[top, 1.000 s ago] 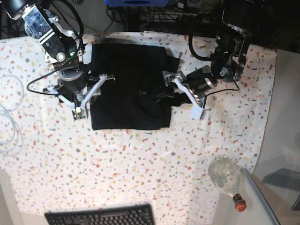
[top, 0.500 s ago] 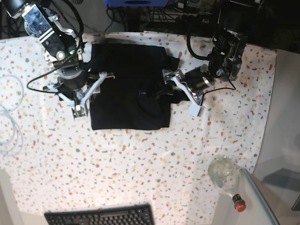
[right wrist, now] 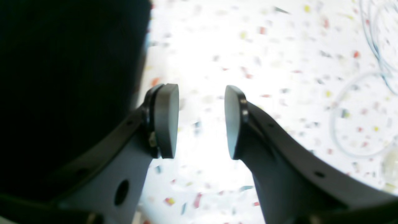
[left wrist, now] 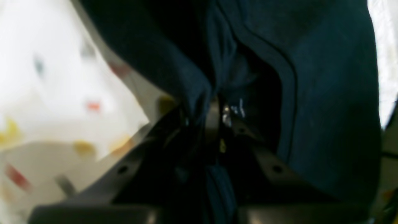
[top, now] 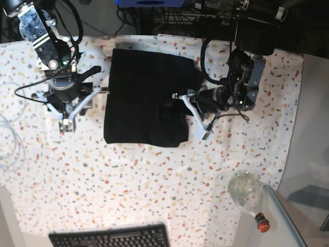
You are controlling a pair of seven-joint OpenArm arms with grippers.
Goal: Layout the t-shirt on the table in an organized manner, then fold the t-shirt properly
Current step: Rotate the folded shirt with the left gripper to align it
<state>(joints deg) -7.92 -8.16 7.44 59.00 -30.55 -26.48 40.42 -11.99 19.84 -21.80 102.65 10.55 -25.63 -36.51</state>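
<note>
Noting our right gripper [right wrist: 201, 121] has backed off left, jaws apart and empty; left gripper [top: 181, 104] is just closing on the t-shirt [top: 145, 98].

No readable text, labels, numbers — none

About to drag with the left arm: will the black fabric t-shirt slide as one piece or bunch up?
Likely bunch: the soft black fabric t-shirt already puckers where the left gripper pinches it. It probably drapes limply if lifted. The speckled white tablecloth may grip it, so the far edge could lag.
</note>
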